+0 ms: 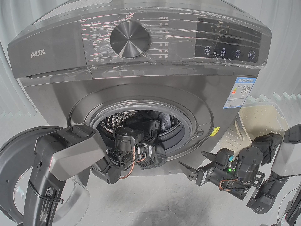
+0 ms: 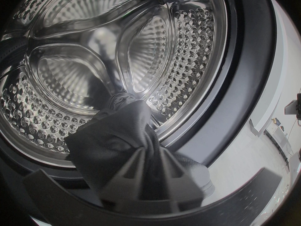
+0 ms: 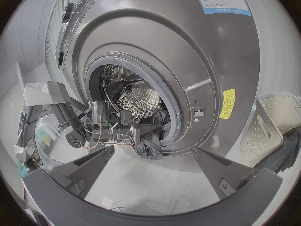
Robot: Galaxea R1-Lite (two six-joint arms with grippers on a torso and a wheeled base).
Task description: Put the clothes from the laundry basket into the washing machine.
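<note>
One dark garment (image 2: 125, 135) is partway into the washing machine (image 1: 194, 91). The left claw (image 2: 147, 170) pinches a bunched fold of it right at the round opening. Part of the cloth lies inside against the near wall of the steel drum (image 2: 94, 47), and the rest droops out over the lower lip of the opening. The door (image 1: 15, 160) stands swung wide to the left.

The right claw (image 1: 196, 164) hangs low in front of the machine, to the right of the opening. Its fingers are spread and hold nothing.

At the far right the pale basket (image 1: 263, 116) leans beside the machine, and a second garment (image 1: 268, 145) is draped over its near rim (whether more lies deeper inside, I cannot tell).

By my judgement the task is somewhere around its middle. The first piece needs pushing fully past the lip and letting go, since the trailing end could slide back out or catch in the door seal. After that at least one piece is left to fetch from the basket, and the free right claw looks well placed for it.
</note>
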